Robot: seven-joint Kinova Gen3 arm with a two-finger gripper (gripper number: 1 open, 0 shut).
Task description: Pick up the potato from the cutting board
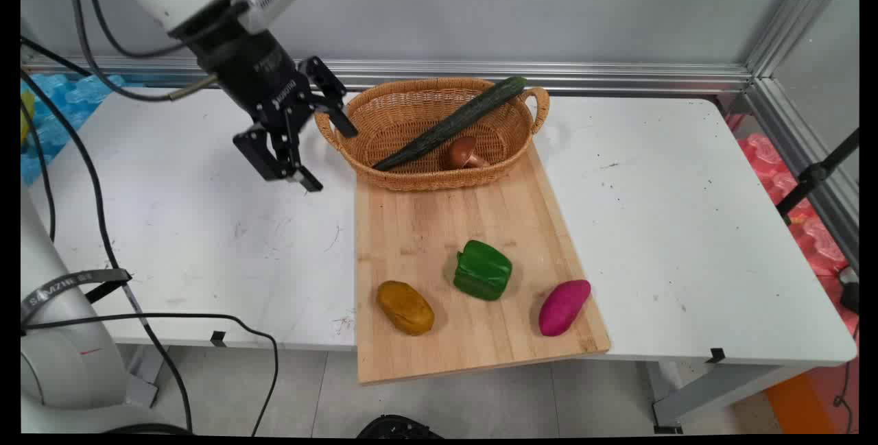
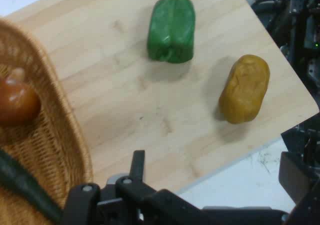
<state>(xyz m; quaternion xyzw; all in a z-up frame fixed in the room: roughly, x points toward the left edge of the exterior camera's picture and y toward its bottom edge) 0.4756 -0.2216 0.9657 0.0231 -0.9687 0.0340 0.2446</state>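
Observation:
My black gripper hangs open and empty above the table, just left of a wicker basket. A long dark cucumber lies slantwise across the basket, and a brown mushroom rests inside beside it. The basket stands on the far end of a wooden cutting board. On the board's near end lie a yellow potato, a green bell pepper and a purple sweet potato. The hand view shows the pepper, the potato, the mushroom and the basket's wall.
The white table stretches to both sides of the board. The board's near end overhangs the table's front edge. Black cables hang at the left, and a metal rail runs along the back wall.

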